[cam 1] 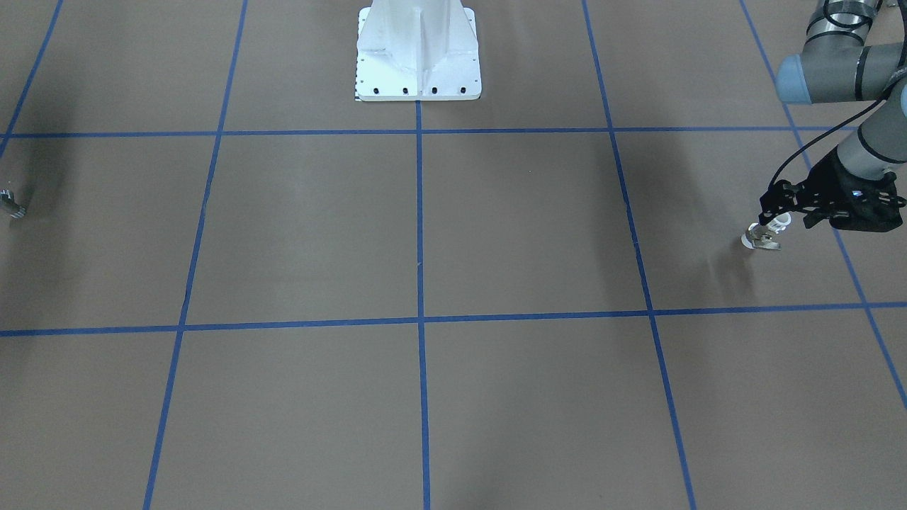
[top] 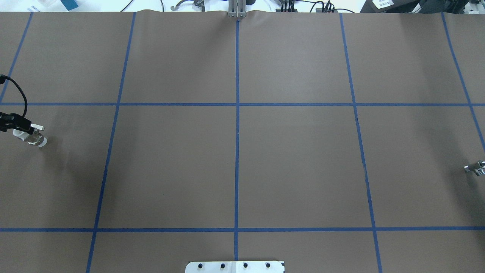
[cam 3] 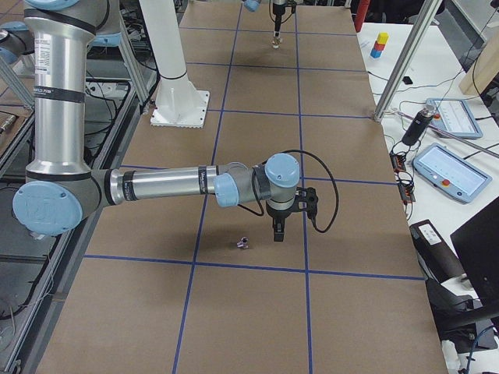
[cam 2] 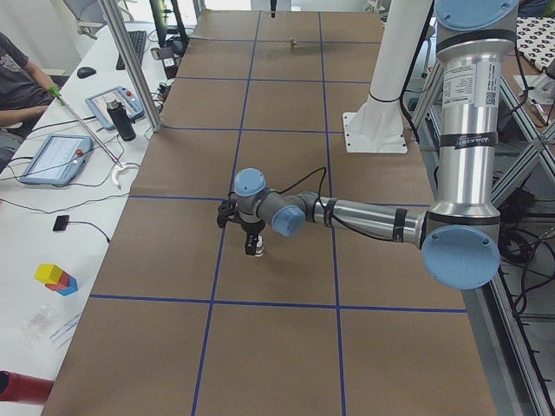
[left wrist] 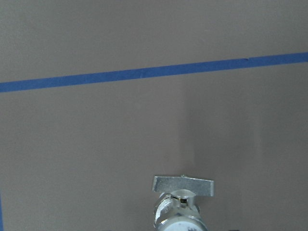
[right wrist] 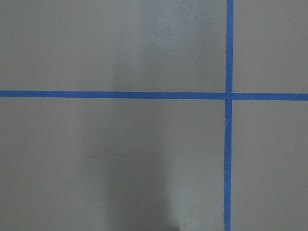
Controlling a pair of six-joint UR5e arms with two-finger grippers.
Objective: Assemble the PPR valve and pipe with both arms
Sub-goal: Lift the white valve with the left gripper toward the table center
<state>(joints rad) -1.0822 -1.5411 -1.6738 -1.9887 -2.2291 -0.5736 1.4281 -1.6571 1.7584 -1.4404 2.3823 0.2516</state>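
The PPR valve (cam 1: 762, 237) lies on the brown table at my far left, white collars at both ends and a flat tab on top. It also shows in the overhead view (top: 32, 137) and at the bottom of the left wrist view (left wrist: 183, 202). My left gripper (cam 1: 797, 221) hovers just above it, fingers apart, holding nothing. The pipe (top: 475, 168), a small silvery stub, lies at the table's far right edge (cam 1: 10, 203). My right gripper (cam 3: 278, 231) shows only in the exterior left and right views, above the table beside the pipe (cam 3: 243, 244). I cannot tell whether it is open.
The white pedestal base (cam 1: 418, 57) stands at the middle of my side of the table. Blue tape lines (top: 237, 151) divide the brown surface into squares. Operators' tablets and cables (cam 3: 452, 167) lie on the bench beyond the table's far edge.
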